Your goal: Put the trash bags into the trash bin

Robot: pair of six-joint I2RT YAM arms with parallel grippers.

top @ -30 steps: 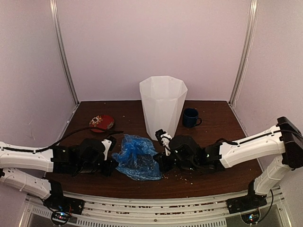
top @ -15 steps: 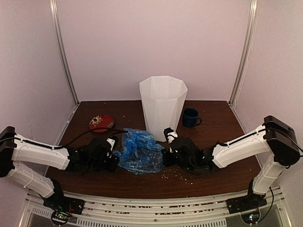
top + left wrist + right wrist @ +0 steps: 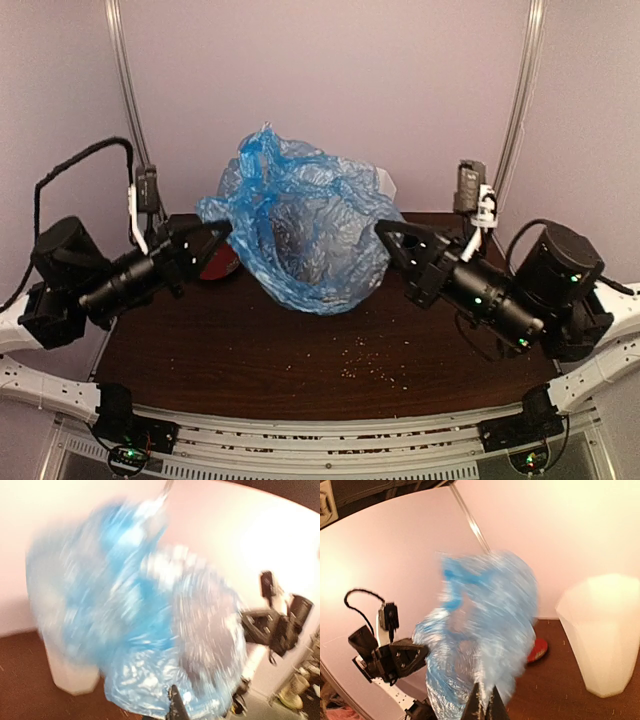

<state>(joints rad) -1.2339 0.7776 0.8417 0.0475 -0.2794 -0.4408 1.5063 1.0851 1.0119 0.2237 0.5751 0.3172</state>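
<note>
The light-blue trash bag hangs in the air above the table, stretched between both grippers. My left gripper is shut on its left edge, and my right gripper is shut on its right edge. Motion blurs the trash bag in the left wrist view, where one dark finger shows at its lower edge. The right wrist view has the bag rising from the shut gripper. The white trash bin stands upright on the table behind the bag; from above only a sliver of it shows.
A red round object lies on the brown table at the back left, partly behind the left gripper. Crumbs are scattered over the front of the table. Pale walls close in the back and both sides.
Both arms have risen from the table and drawn apart, lifting the bag from a crumpled heap into a spread sheet in front of the bin.
</note>
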